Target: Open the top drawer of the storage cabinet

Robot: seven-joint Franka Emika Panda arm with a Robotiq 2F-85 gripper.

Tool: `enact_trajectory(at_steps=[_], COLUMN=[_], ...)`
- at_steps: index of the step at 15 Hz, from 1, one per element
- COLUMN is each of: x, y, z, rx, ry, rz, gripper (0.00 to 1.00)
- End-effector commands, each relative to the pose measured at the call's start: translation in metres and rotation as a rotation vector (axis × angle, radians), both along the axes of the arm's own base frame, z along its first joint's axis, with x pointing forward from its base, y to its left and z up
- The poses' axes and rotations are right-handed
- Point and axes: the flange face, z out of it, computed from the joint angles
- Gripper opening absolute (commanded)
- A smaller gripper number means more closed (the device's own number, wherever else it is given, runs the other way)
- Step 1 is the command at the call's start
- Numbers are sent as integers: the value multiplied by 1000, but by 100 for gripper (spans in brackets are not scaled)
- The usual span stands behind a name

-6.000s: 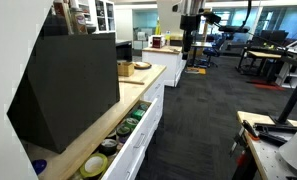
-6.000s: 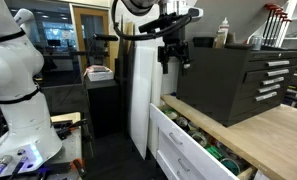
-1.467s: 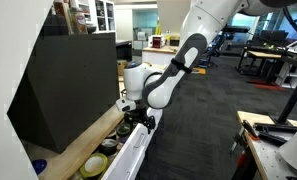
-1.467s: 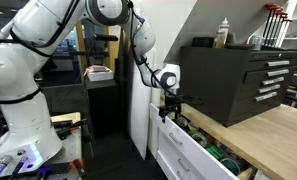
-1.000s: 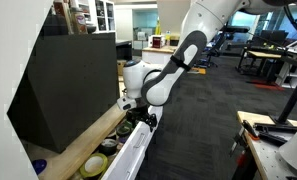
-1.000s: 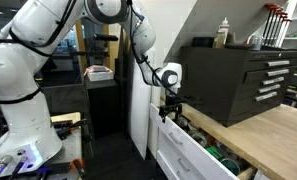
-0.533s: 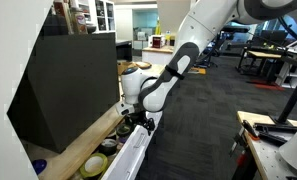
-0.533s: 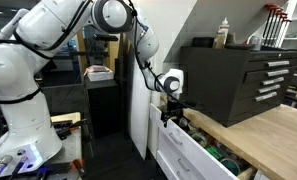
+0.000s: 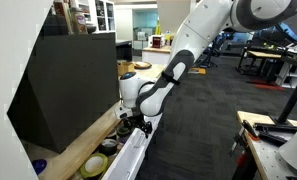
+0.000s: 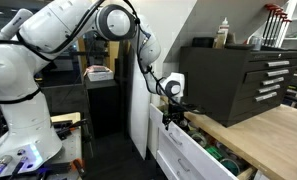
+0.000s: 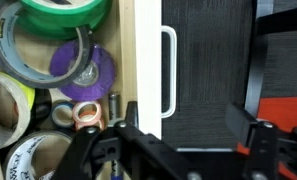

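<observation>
The white storage cabinet's top drawer (image 9: 138, 152) stands pulled out under the wooden counter in both exterior views (image 10: 185, 148). It holds several tape rolls (image 11: 48, 60). Its white front panel (image 11: 150, 60) carries a white bar handle (image 11: 170, 70). My gripper (image 9: 136, 122) hangs at the drawer's front edge, also seen in an exterior view (image 10: 171, 117). In the wrist view the gripper (image 11: 188, 140) is open. One finger is over the drawer's inside, the other over the dark carpet. The front panel and handle lie between them, untouched.
A big black tool chest (image 9: 68, 85) (image 10: 238, 75) sits on the wooden counter (image 10: 273, 130) above the drawer. Lower white drawers (image 10: 173, 165) are below. Dark carpet (image 9: 203, 120) runs beside the cabinet. A workbench corner (image 9: 273, 140) is nearby.
The arm has sunk a little and shifted along the drawer's front edge over the last second. The drawer was out in every frame.
</observation>
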Motion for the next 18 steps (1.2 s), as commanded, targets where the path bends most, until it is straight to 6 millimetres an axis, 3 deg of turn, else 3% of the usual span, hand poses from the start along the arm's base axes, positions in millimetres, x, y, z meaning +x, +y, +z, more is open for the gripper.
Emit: enact_trajectory(at_steps=[1, 8, 10, 12, 18], x=[4, 1, -4, -12, -52], y=[-3, -7, -9, -9, -6], z=[-3, 2, -1, -3, -11], rx=[3, 9, 10, 14, 4], ry=[-8, -13, -4, 4, 45], rz=[17, 8, 3, 9, 34], gripper=[61, 13, 4, 8, 8])
